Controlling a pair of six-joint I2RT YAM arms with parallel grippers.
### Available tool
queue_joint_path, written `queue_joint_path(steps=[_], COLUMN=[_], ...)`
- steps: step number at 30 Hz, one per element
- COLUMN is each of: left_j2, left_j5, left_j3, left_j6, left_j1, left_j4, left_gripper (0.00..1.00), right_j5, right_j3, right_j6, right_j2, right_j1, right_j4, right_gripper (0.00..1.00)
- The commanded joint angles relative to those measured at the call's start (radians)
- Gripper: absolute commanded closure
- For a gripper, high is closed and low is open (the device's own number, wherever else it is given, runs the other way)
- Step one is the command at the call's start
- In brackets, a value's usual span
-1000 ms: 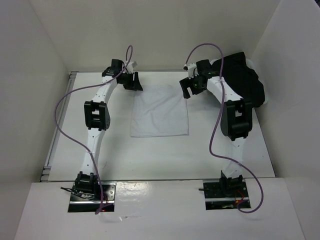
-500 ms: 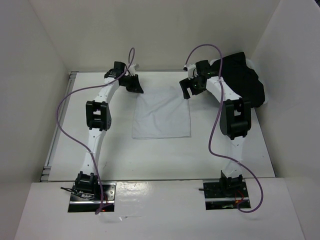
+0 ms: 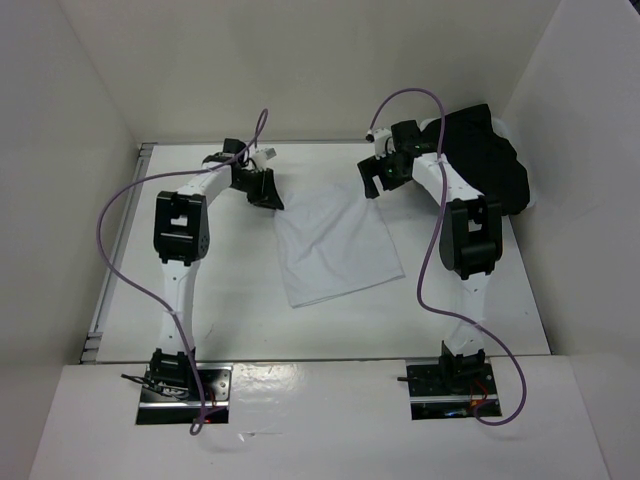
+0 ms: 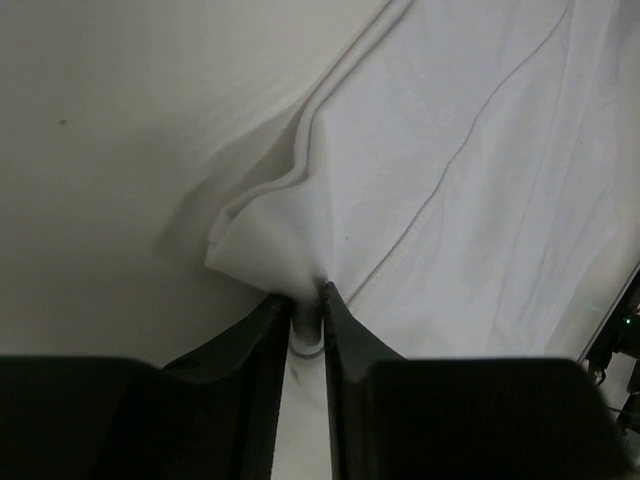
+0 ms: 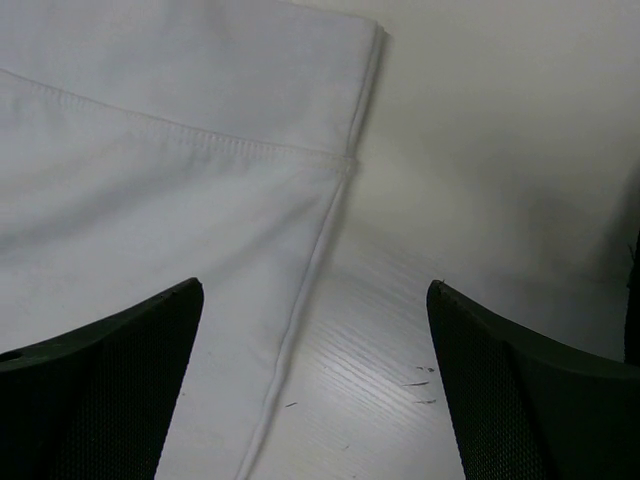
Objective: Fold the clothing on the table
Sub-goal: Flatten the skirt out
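Note:
The white clothing (image 3: pixel 338 245) lies skewed on the table (image 3: pixel 240 310), its far left corner bunched. My left gripper (image 3: pixel 266 191) is shut on that corner; in the left wrist view the fabric (image 4: pixel 480 180) bunches into a peak pinched between the black fingers (image 4: pixel 345 340) of the gripper (image 4: pixel 308 297). My right gripper (image 3: pixel 376 181) hovers open over the far right corner. In the right wrist view the hem and side edge of the clothing (image 5: pixel 150 180) run between the wide-apart fingers of that gripper (image 5: pixel 315 290), which touch nothing.
A larger black garment (image 3: pixel 492 155) is heaped at the back right, behind the right arm. A metal rail (image 3: pixel 105 290) runs along the table's left edge. White walls enclose the table on three sides.
My left gripper has shut on the far left corner and dragged it across the table. The clothing has twisted, its near edge swinging right and toward the arms. The right gripper has stayed open in place.

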Motion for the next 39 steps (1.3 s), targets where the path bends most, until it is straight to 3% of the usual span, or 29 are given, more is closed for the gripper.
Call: queue_joint_path(steps=[1,3,5,9,15,24,39], left_j2=[-0.064,-0.079,-0.103,-0.14,-0.124,-0.051,0.018], left_j5=[-0.066,-0.076,-0.099,-0.155,-0.167,-0.049,0.022], left_j3=[-0.074,-0.086,-0.086,-0.086,-0.109,-0.053,-0.043], left_j6=[0.049,0.049,0.049,0.039,-0.006,-0.046,-0.078], left_j1=[-0.006,0.014,0.028,0.065,0.088,0.069,0.031], left_j4=[0.002,0.011,0.011,0.021,0.052,0.061,0.071], left_gripper=[0.71,0.57,0.31,0.19,0.18,0.29,0.36], right_j5=[-0.055,-0.066,-0.066,-0.086,-0.086,-0.077,-0.048], right_j3=[0.004,0.004,0.004,0.014,0.014,0.014,0.014], right_j6=[-0.003,-0.003,-0.003,-0.003,0.006,0.006,0.006], right_j2=[-0.039,-0.039,-0.03,-0.03,-0.03,-0.03,-0.039], right_j1=[0.0,0.0,0.0,0.0,0.0,0.0,0.0], right_j4=[0.006,0.006,0.006,0.006,0.006,0.006,0.006], right_gripper=[0.04,0.04,0.04,0.04,0.04,0.04,0.04])
